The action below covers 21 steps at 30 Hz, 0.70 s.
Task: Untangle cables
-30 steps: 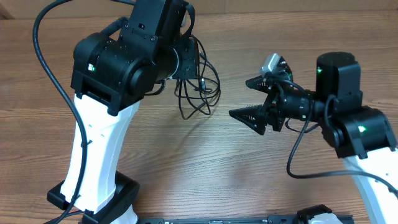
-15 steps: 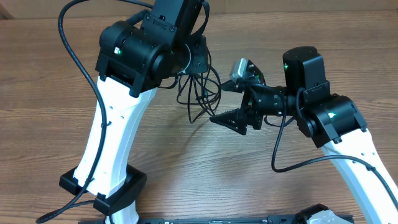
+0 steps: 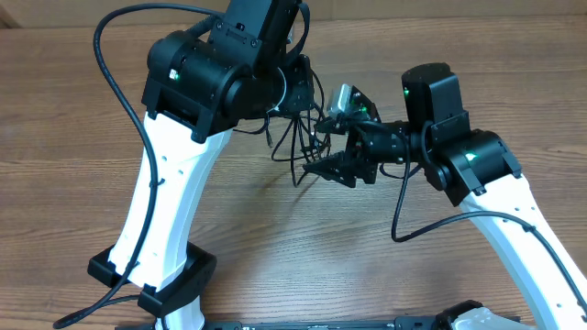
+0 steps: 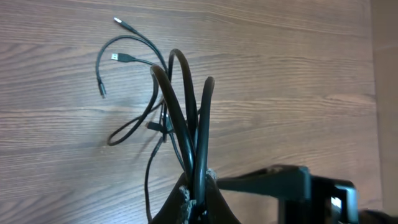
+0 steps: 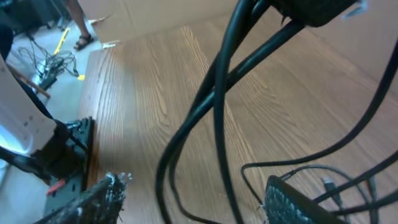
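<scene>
1. Left gripper (image 4: 199, 190) is clamped on a bundle of cables (image 4: 186, 118), whose loops hang toward the tabletop (image 4: 298, 74).
2. Right gripper (image 5: 194, 180) is spread wide, with hanging strands between its fingers.
3. Open tabletop lies left of the cables and nearer.

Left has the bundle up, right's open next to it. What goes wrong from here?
1. Several strands of the cables hang between the right gripper's open fingers; closing may catch more than one.
2. The left gripper pinches several strands together, so pulling apart could tighten the tangle.
</scene>
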Motion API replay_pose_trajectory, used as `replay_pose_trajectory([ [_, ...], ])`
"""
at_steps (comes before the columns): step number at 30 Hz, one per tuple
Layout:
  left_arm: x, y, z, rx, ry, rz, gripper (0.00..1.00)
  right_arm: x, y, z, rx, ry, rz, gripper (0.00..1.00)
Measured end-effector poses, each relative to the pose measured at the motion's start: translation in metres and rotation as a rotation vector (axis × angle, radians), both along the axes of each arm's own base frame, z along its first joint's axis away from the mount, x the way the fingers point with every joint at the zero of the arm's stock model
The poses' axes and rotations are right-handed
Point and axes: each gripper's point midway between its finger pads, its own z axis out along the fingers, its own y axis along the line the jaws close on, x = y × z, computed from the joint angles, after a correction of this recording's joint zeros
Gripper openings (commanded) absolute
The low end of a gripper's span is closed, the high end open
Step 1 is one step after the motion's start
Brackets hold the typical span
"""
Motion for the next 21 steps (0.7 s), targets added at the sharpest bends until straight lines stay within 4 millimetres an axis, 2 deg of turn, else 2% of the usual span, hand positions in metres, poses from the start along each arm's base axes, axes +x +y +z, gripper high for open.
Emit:
replay_pose_trajectory([
  [1,-0.0006,-0.0009,0.0001,-0.004,0.003,-0.003,0.04,0.0007,0.0002,-0.0002,-0.001,-0.012,0.005,0.40],
  [3,-0.0020,-0.0030,0.0003,-0.016,0.010,-0.009,0.04,0.0011,0.0005,0.0003,0.000,-0.019,0.008,0.21],
  [5,-0.0029,-0.0042,0.0005,-0.022,0.014,-0.014,0.04,0.0012,0.0007,0.0005,0.000,-0.026,0.012,0.17],
  [7,-0.0042,-0.0059,0.0007,-0.031,0.019,-0.021,0.04,0.0014,0.0008,0.0003,-0.001,-0.031,0.014,0.05],
  [16,-0.0063,-0.0089,0.0012,-0.046,0.028,-0.034,0.04,0.0014,0.0008,0.0002,-0.001,-0.033,0.015,0.04],
  [17,-0.0064,-0.0088,0.0011,-0.046,0.028,-0.034,0.16,0.0018,0.0006,0.0002,-0.002,-0.034,0.013,0.04],
  [18,-0.0063,-0.0088,0.0012,-0.043,0.026,-0.039,0.37,0.0022,0.0005,-0.0001,-0.004,-0.035,0.011,0.04],
  [19,-0.0064,-0.0090,0.0012,-0.041,0.023,-0.045,0.64,0.0033,0.0000,-0.0006,-0.008,-0.038,0.005,0.04],
  [20,-0.0066,-0.0093,0.0013,-0.041,0.022,-0.050,0.99,0.0050,-0.0007,-0.0015,-0.015,-0.041,-0.004,0.04],
  [21,-0.0066,-0.0094,0.0013,-0.038,0.019,-0.057,1.00,0.0064,-0.0015,-0.0025,-0.022,-0.043,-0.012,0.04],
])
